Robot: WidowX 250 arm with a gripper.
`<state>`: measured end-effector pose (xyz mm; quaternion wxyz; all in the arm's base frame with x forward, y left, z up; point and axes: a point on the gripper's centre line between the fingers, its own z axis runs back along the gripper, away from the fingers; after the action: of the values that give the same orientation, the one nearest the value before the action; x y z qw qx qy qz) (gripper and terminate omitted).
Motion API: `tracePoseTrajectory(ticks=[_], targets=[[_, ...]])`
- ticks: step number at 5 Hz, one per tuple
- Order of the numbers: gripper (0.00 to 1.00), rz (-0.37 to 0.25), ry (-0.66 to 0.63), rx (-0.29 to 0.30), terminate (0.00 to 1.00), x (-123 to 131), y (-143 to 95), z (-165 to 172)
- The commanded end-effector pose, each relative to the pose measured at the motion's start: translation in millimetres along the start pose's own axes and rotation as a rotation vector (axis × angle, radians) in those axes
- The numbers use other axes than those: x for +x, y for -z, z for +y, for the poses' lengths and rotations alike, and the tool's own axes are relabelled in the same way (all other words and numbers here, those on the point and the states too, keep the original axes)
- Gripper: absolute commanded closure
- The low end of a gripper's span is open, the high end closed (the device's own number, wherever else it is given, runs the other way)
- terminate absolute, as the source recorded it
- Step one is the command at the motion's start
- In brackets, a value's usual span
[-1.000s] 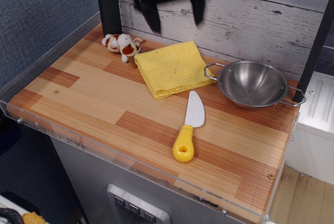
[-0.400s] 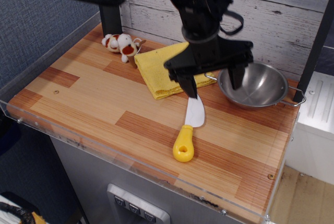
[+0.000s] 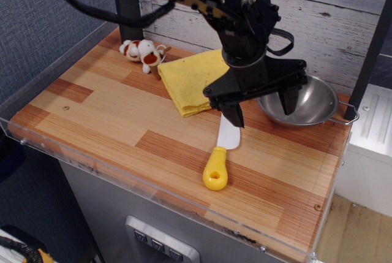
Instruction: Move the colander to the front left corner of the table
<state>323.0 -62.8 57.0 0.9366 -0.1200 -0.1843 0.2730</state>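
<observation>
Striped wood planks in light and reddish-brown tones make up the table (image 3: 110,122), which has a clear acrylic rim and fills most of the frame, backed by a whitewashed plank wall. At the upper left of the tabletop lies a small plush dog (image 3: 142,51), white with brown patches. Just right of it a folded yellow cloth (image 3: 190,79) rests flat. Below the cloth, near the centre of the frame, a toy knife (image 3: 220,152) with a white blade and yellow handle points away from the lower edge. Above the knife hangs the black gripper (image 3: 260,107), its two fingers spread wide apart and holding nothing; one finger is over the blade, the other over the bowl's rim. At the right, the shiny colander (image 3: 309,100) sits on the table, partly hidden behind the gripper.
</observation>
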Motion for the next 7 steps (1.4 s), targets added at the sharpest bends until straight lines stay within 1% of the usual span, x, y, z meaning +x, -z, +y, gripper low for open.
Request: tracePoseTrajectory(ticks=[1,2,4,5,7], targets=[[0.00,-0.042,-0.058,-0.018,0.00,17,7,-5],[0.00,-0.034,-0.074,-0.003,0.00,22,23,-19],[0.00,-0.023,-0.083,0.029,0.00,23,41,-29],[1.00,-0.022,-0.065,0.069,0.00,19,43,-31],[1.00,-0.010,-0.040,0.071,0.00,10,39,-35]])
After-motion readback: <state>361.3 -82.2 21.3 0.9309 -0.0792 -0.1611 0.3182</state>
